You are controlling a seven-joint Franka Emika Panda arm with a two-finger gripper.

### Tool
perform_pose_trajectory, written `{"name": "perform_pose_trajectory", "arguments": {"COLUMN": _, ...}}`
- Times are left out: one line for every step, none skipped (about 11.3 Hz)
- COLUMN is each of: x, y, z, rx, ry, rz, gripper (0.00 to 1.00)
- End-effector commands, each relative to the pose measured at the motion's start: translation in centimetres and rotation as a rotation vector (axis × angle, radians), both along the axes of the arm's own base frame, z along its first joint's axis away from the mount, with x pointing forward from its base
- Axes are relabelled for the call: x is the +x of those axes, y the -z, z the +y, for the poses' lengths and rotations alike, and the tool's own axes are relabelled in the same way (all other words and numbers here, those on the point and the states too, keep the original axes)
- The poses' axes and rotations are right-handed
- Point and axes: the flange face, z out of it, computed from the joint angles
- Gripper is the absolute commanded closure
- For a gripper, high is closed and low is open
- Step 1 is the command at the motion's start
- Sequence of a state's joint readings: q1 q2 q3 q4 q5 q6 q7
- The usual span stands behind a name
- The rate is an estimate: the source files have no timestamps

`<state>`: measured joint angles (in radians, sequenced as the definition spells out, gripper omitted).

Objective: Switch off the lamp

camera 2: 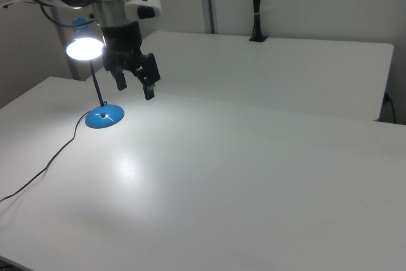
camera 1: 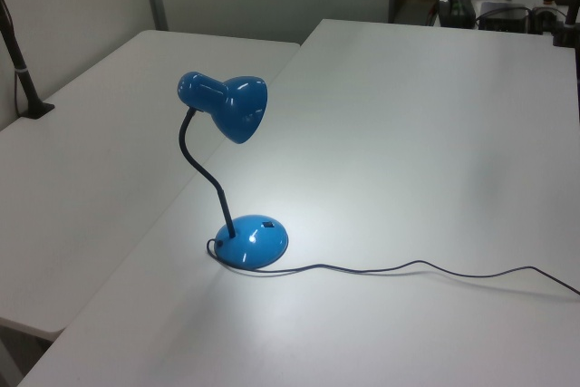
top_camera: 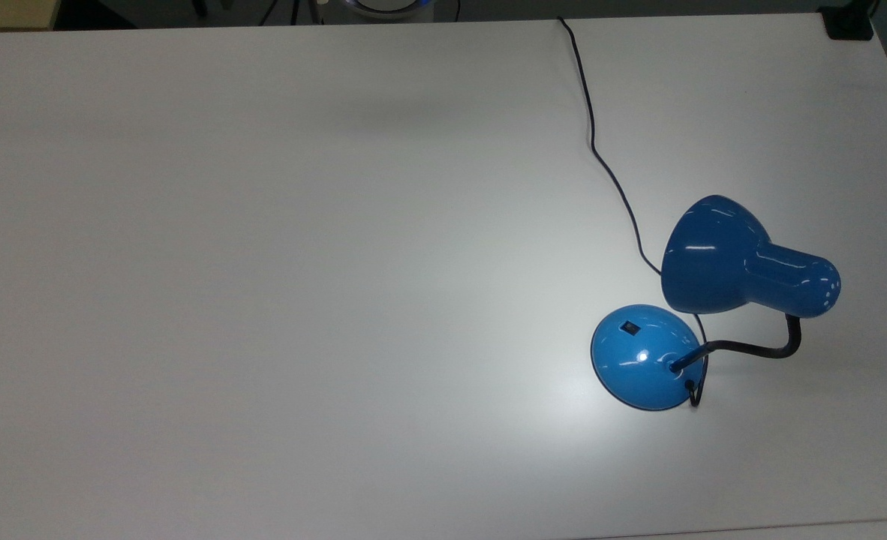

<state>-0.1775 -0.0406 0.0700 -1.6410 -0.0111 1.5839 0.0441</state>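
Observation:
The lamp is glossy blue and lit, throwing a bright patch on the white table [top_camera: 263, 300]. Its bell-shaped shade [top_camera: 721, 255] leans over the round base [top_camera: 642, 356] on a black gooseneck [top_camera: 759, 349]. A small black switch [top_camera: 629, 327] sits on the base's top. The shade [camera 1: 231, 101], base [camera 1: 252, 240] and switch [camera 1: 268, 223] also show in the left view. In the right view the glowing shade [camera 2: 84, 47] stands over the base [camera 2: 104, 117]. My gripper [camera 2: 134, 85] hangs open in the air, beside the shade and above and right of the base, holding nothing.
The lamp's black cord [top_camera: 593, 142] runs across the table to its far edge. A black block [top_camera: 849, 26] sits at the table's corner. A second white table [camera 2: 273, 61] adjoins, with a black clamped post [camera 2: 257, 4] at its far side.

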Motion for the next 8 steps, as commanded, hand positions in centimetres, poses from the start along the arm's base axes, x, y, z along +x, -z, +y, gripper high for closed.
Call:
{"name": "perform_pose_trajectory", "arguments": {"x": 0.10, "y": -0.47, "z": -0.40, "rx": 0.003, "ry": 0.025, "rz": -0.014, "gripper": 0.00}}
{"name": "perform_pose_trajectory", "arguments": {"x": 0.10, "y": -0.49, "z": -0.57, "rx": 0.004, "ry": 0.028, "rz": -0.016, "gripper": 0.00}}
{"name": "perform_pose_trajectory", "arguments": {"x": 0.07, "y": -0.48, "z": -0.65, "rx": 0.004, "ry": 0.029, "rz": -0.014, "gripper": 0.00}}
{"name": "perform_pose_trajectory", "arguments": {"x": 0.03, "y": -0.56, "z": -0.64, "rx": 0.004, "ry": 0.029, "rz": -0.016, "gripper": 0.00}}
{"name": "perform_pose_trajectory", "arguments": {"x": 0.03, "y": -0.56, "z": -0.61, "rx": 0.007, "ry": 0.030, "rz": -0.016, "gripper": 0.00}}
{"name": "perform_pose_trajectory", "arguments": {"x": 0.09, "y": -0.48, "z": -0.47, "rx": 0.021, "ry": 0.030, "rz": -0.016, "gripper": 0.00}}
{"name": "perform_pose_trajectory", "arguments": {"x": 0.07, "y": -0.45, "z": -0.42, "rx": 0.026, "ry": 0.030, "rz": -0.014, "gripper": 0.00}}
{"name": "perform_pose_trajectory", "arguments": {"x": 0.12, "y": -0.37, "z": -0.35, "rx": 0.026, "ry": 0.033, "rz": -0.012, "gripper": 0.00}}
